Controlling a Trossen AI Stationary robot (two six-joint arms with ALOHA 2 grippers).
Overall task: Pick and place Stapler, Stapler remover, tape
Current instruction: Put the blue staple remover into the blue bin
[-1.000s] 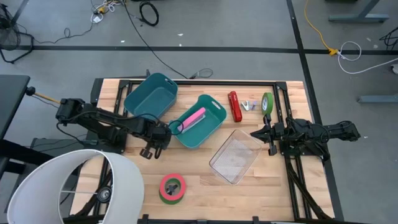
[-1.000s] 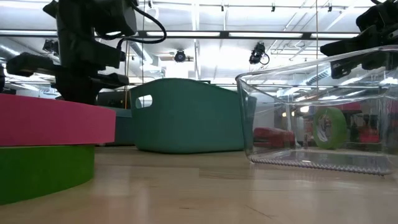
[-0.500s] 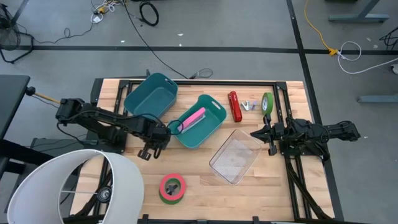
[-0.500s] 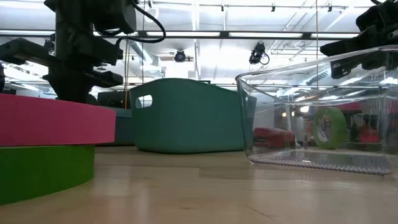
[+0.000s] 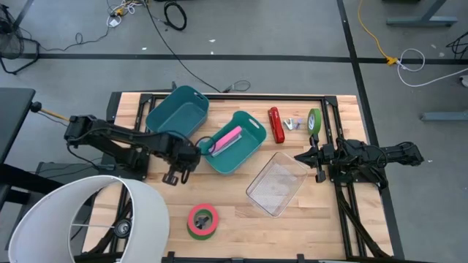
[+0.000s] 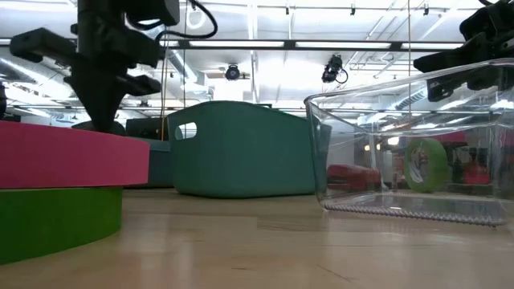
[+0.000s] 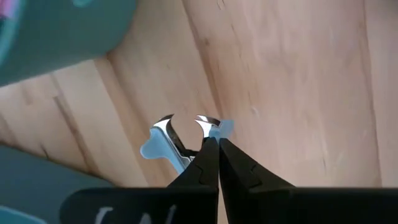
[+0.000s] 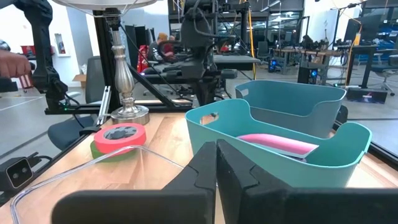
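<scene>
My left gripper (image 5: 174, 175) hangs over bare wood near the two teal bins, shut on a pale blue stapler remover (image 7: 163, 138) with chrome claws. The red stapler (image 5: 276, 125) lies flat by the far edge, a small pale thing (image 5: 294, 123) beside it. A green tape roll (image 5: 314, 122) stands on its edge there. The red tape roll with green inside (image 5: 202, 220) lies flat near the near edge. My right gripper (image 5: 298, 156) waits shut at the table's right side, beside the clear container. My left gripper (image 7: 213, 140) pinches the stapler remover across its middle between the two fingers, coming from above and pointing down. The chrome claws (image 7: 205, 121) and a blue wing (image 7: 151, 148) stick out past the fingertips. Whether it hangs clear of the wood, I cannot tell.
Two teal bins stand mid-table: one (image 5: 178, 113) toward the far left, one (image 5: 235, 142) holding a pink thing (image 5: 229, 138). A clear container (image 5: 278, 183) sits right of centre. A white lamp shade (image 5: 80, 219) overhangs the near left corner.
My left arm has risen a little and drawn slightly toward the far edge, its fingers still shut. Everything on the table has stayed where it was.
</scene>
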